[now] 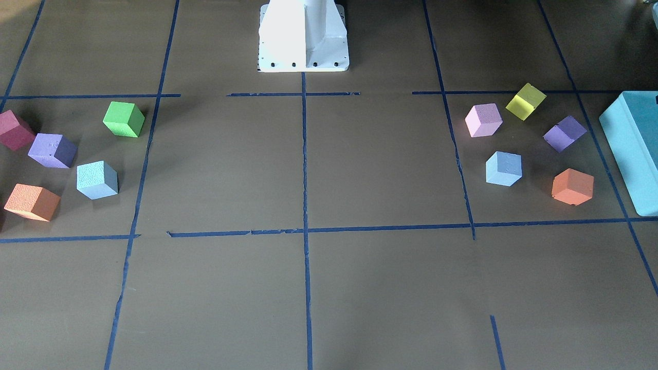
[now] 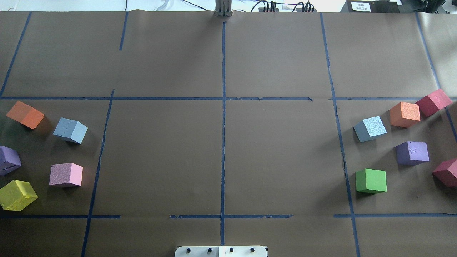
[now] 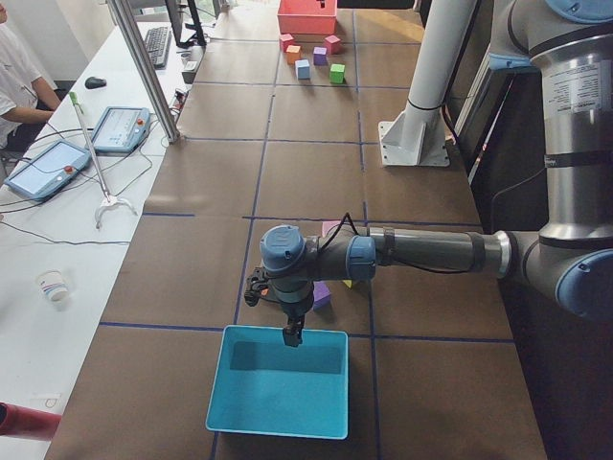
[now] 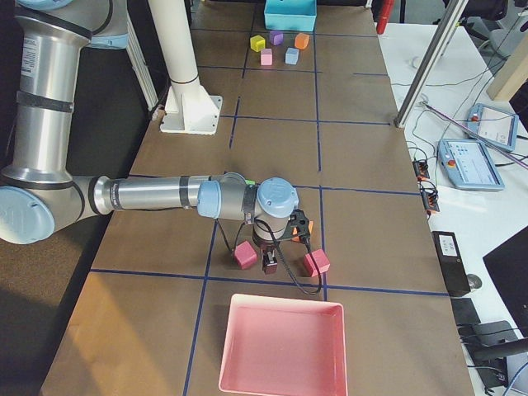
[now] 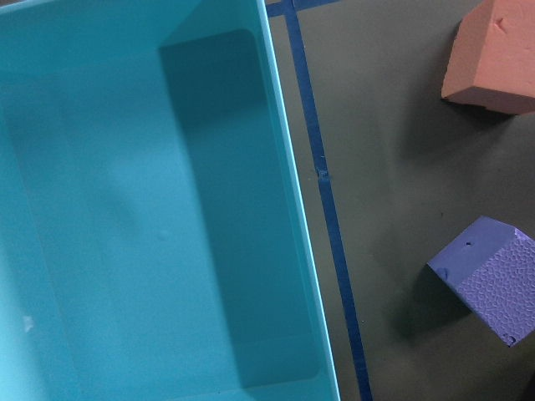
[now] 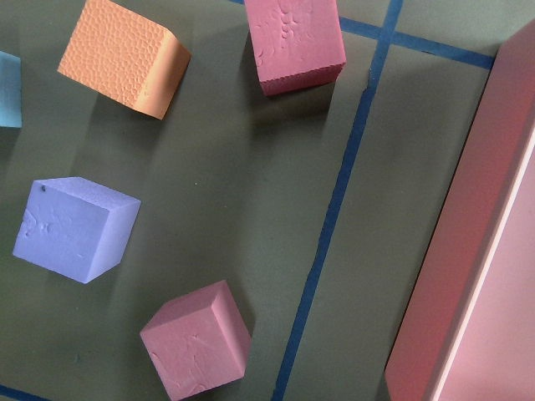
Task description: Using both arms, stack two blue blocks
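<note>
One light blue block (image 2: 70, 130) lies on the table's left side among other cubes; it also shows in the front view (image 1: 504, 168). The other blue block (image 2: 370, 129) lies on the right side, also in the front view (image 1: 97, 180), and as a sliver at the right wrist view's left edge (image 6: 7, 100). My left gripper (image 3: 292, 335) hangs over the teal box's near rim, away from its blue block. My right gripper (image 4: 269, 264) hangs between two crimson cubes. Both show only in the side views, so I cannot tell whether they are open or shut.
Orange (image 2: 25, 114), purple (image 2: 8, 160), pink (image 2: 66, 175) and yellow (image 2: 17, 194) cubes surround the left block. Orange (image 2: 404, 114), crimson (image 2: 433, 102), purple (image 2: 412, 152) and green (image 2: 371, 181) cubes surround the right one. A teal box (image 1: 632, 149), a pink tray (image 4: 280, 346) and a white pedestal (image 1: 303, 36) stand on the table.
</note>
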`<action>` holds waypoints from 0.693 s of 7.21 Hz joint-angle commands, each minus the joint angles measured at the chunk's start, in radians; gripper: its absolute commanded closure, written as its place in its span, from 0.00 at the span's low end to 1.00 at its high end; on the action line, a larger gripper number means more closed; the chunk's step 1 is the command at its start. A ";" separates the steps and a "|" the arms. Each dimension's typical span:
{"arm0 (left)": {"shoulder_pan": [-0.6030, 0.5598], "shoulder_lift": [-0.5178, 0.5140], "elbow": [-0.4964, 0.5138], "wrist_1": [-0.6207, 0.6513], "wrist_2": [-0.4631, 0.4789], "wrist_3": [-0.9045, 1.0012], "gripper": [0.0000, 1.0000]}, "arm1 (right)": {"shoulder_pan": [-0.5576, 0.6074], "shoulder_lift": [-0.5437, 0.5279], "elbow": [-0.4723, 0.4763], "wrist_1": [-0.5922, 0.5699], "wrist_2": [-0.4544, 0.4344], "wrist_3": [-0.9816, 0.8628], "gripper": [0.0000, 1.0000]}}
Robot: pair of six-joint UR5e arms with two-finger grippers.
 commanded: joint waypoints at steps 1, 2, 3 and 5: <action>0.000 0.000 0.000 0.000 0.003 -0.002 0.00 | -0.002 0.008 0.003 0.002 0.001 -0.002 0.00; 0.000 0.000 0.000 0.000 0.002 0.000 0.00 | -0.023 0.034 0.009 0.015 0.001 -0.009 0.00; 0.000 0.000 0.000 0.002 0.000 0.000 0.00 | -0.088 0.054 0.005 0.116 0.009 0.035 0.00; 0.000 0.002 0.000 0.000 0.000 0.000 0.00 | -0.245 0.090 0.002 0.390 -0.003 0.447 0.00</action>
